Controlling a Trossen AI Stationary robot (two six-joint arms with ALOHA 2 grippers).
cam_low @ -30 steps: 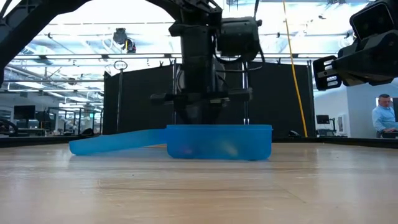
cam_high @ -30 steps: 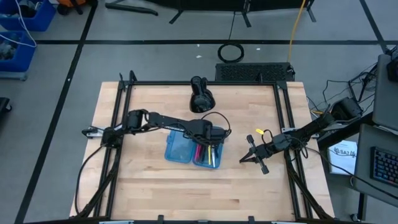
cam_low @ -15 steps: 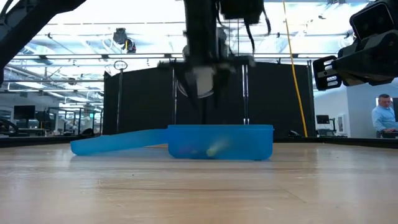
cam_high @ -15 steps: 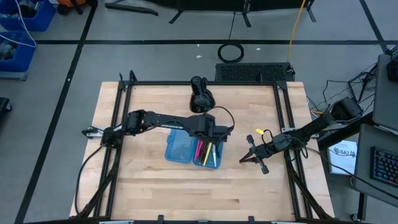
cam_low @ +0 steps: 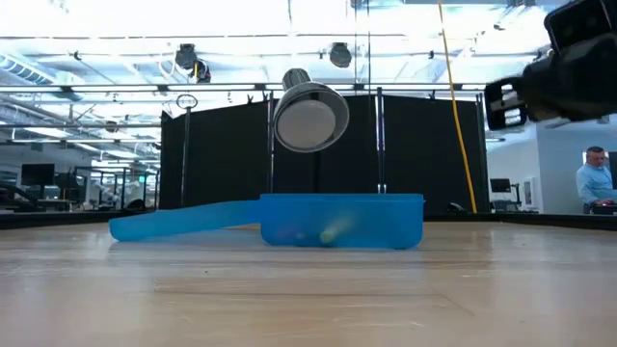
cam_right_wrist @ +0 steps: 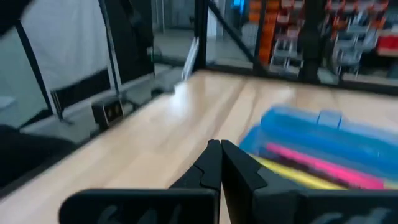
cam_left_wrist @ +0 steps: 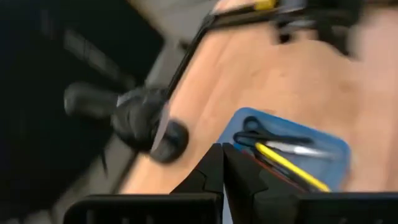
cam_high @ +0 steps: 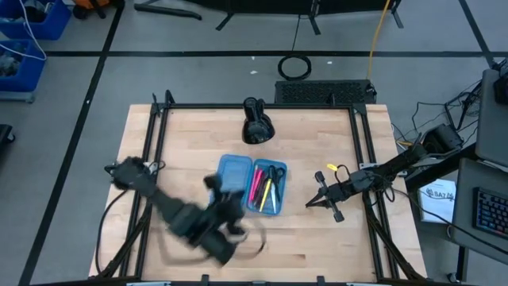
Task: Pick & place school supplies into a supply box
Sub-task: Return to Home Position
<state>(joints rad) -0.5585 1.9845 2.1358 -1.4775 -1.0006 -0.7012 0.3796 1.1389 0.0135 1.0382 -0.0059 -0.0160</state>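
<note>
The left hand [cam_left_wrist: 222,152] has its two fingers pressed flat together and grips nothing. From above, its arm is raised high over the near left part of the counter [cam_high: 182,135], and the hand is just beside the left edge of the blue box [cam_high: 232,179], with the fingertips aimed toward the box's nearest corner.

The box lies open in two halves side by side. The half closer to this hand holds nothing that can be seen. The half farther from it holds all the supplies, laid lengthwise. They include small black-handled scissors [cam_left_wrist: 267,138], a yellow pencil [cam_left_wrist: 289,167], a pink pen [cam_right_wrist: 317,163] and at least one darker pen between them. No pen or pencil lies loose on the wood around the box.

Past the box from the left hand, toward the counter's far edge, stands a bulky black lamp [cam_high: 255,127], well apart from the box. From counter height its round pale head shows above the box.

The right hand [cam_right_wrist: 217,152] is on the box's other side, clear of it. Its fingers are also closed on each other and empty, with the tips turned toward the filled half.

A person [cam_low: 590,178] shows in the room far behind that arm.
</note>
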